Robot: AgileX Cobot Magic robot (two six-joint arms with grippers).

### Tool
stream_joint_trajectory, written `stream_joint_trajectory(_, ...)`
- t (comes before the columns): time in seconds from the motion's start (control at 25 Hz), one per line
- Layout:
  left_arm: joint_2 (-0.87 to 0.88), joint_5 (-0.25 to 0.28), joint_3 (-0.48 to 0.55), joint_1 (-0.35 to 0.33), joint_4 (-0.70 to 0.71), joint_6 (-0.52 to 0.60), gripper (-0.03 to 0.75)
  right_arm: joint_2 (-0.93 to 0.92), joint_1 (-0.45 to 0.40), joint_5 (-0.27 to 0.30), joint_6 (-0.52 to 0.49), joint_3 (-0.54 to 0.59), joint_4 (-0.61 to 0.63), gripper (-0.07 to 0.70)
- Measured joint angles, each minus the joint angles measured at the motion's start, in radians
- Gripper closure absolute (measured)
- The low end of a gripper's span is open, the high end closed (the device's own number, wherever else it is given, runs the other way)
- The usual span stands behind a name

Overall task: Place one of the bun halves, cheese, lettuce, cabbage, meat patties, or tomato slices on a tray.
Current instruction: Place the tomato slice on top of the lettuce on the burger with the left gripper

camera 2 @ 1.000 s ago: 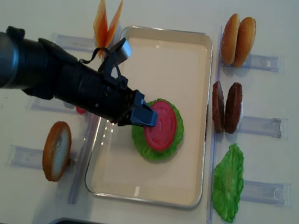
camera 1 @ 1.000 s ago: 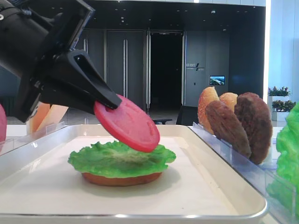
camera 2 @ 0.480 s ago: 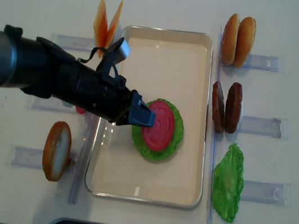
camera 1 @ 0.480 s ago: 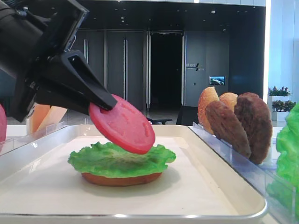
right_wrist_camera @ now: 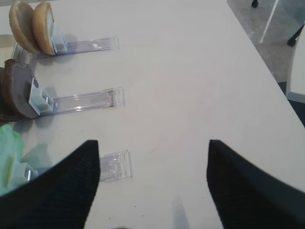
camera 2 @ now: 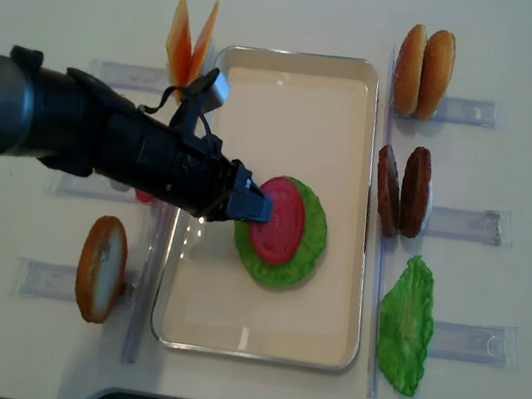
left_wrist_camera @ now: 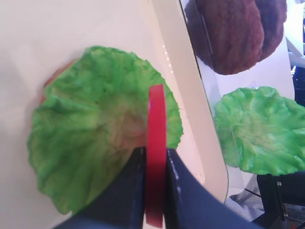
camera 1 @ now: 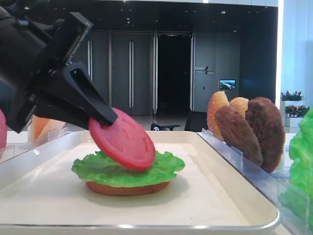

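My left gripper point(camera 1: 110, 117) point(camera 2: 256, 208) is shut on a red tomato slice point(camera 1: 122, 139) point(camera 2: 276, 219). The slice hangs tilted, and its lower edge meets the green lettuce point(camera 1: 164, 169) point(camera 2: 308, 245) that lies on a flat bun base point(camera 1: 127, 188) in the cream tray point(camera 1: 220, 205) point(camera 2: 295, 83). In the left wrist view the slice point(left_wrist_camera: 156, 124) shows edge-on, clamped between both fingers of the gripper point(left_wrist_camera: 155, 152) over the lettuce point(left_wrist_camera: 86, 133). My right gripper point(right_wrist_camera: 152, 148) stands open above bare table with nothing between its fingers.
Right of the tray stand two bun halves point(camera 2: 425, 58), two meat patties point(camera 2: 401, 189) and a second lettuce leaf point(camera 2: 405, 323) in clear holders. On the left are cheese slices point(camera 2: 190, 41) and a bun half point(camera 2: 101, 268). The table edge runs near the right gripper point(right_wrist_camera: 267, 62).
My left gripper has lowered the tomato slice and drawn it slightly left. Its lower edge now touches the lettuce. The right arm has not moved.
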Motion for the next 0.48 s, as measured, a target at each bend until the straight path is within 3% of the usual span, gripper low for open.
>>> stream_joint_trajectory(0.08,0.01,0.0,0.0,0.0,-0.003,0.0,0.641,0.0,0.0,0.0,0.0,0.0,0.0,0.146)
stream_joint_trajectory(0.16,0.015,0.001,0.0,0.0,-0.003,0.0,0.569,0.0,0.0,0.0,0.0,0.0,0.0,0.146)
stream_joint_trajectory(0.36,0.015,0.002,0.0,0.0,0.006,-0.004,0.201,0.0,0.0,0.0,0.0,0.0,0.0,0.146)
stream_joint_trajectory(0.48,-0.009,-0.018,0.0,0.0,0.051,-0.033,0.09,0.0,0.0,0.0,0.0,0.0,0.0,0.146)
